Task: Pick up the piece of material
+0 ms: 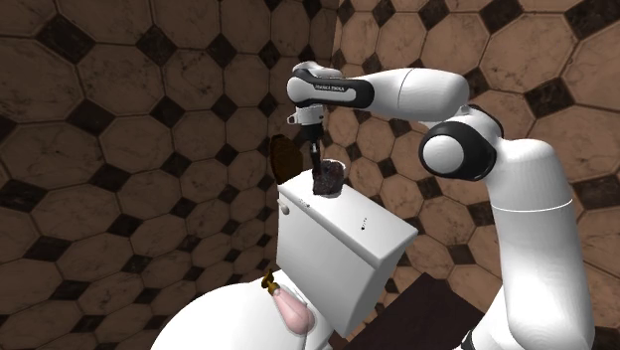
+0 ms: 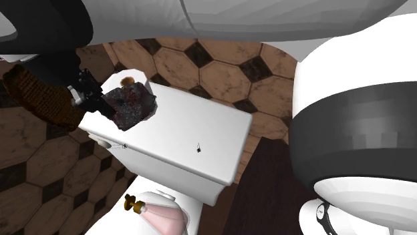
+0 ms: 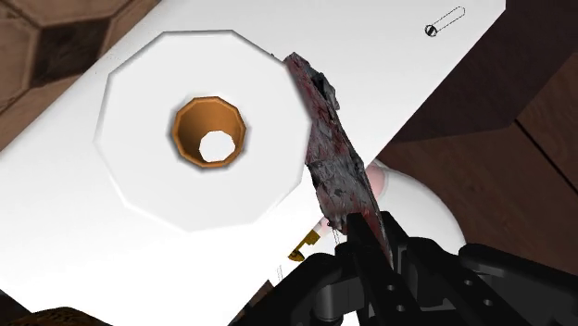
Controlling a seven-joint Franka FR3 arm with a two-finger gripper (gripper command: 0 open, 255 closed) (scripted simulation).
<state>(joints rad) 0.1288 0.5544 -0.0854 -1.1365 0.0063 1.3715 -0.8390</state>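
Your black gripper (image 3: 370,239) is clamped on the dark mottled sheet (image 3: 329,139); lift straight, clearing the white paper roll (image 3: 148,139) upper left.

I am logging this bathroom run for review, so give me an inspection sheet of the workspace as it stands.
Surface: white toilet tank lid, flat.
Job's things: dark mottled piece of material, clasped at one end, beside the roll.
Clutter: white toilet paper roll with a brown core, standing on the lid; pink bottle with a gold top, below the tank.
Gripper: black gripper shut on the material.
Cables: nothing seen.
Surroundings: brown and black tiled wall.
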